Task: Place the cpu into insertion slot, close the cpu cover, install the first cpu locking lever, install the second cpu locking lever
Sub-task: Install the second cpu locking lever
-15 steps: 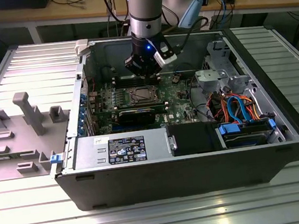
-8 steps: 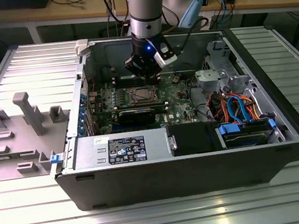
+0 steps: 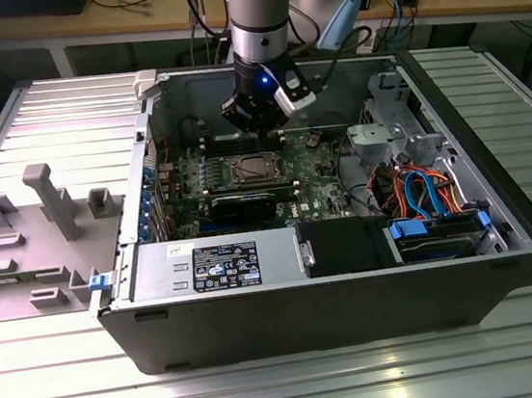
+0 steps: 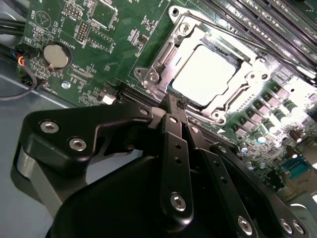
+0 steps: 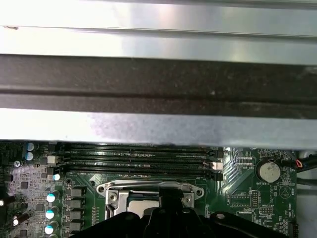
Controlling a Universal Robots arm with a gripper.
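Open computer case [image 3: 503, 228] lying on its side on a ribbed metal table [image 3: 270, 393]; motherboard [image 3: 316, 169] flat on the case floor. The gripper [image 3: 259, 122] hangs inside the case, toward the far wall, just above the far edge of the socket area.

In the second wrist view the gripper's [image 4: 171, 99] black fingers [image 4: 174, 144] are brought together to a narrow tip — nothing held between them — and the tip sits at the rim of the cpu cover [image 4: 163, 64]. The cpu [image 4: 204, 74] lies seated in the insertion slot [image 4: 237, 95], its pale metal top showing through the cover's window; the cover lies flat over it. A thin locking lever [image 4: 247, 42] runs along one side of the socket.

Around it: memory slots [image 5: 138, 161] on the far side of the socket, close to the case wall (tight room there), a round coin battery [image 5: 270, 171] off to one side, and a row of capacitors [image 5: 50, 213] on the other. In the exterior view a power supply [image 3: 216, 263] with a printed label, too small to read, sits at the near wall; drive bays with orange and blue cables [image 3: 420, 190] crowd the exterior view's right. A grey fixture tray [image 3: 28, 238] lies outside the case on the exterior view's left.
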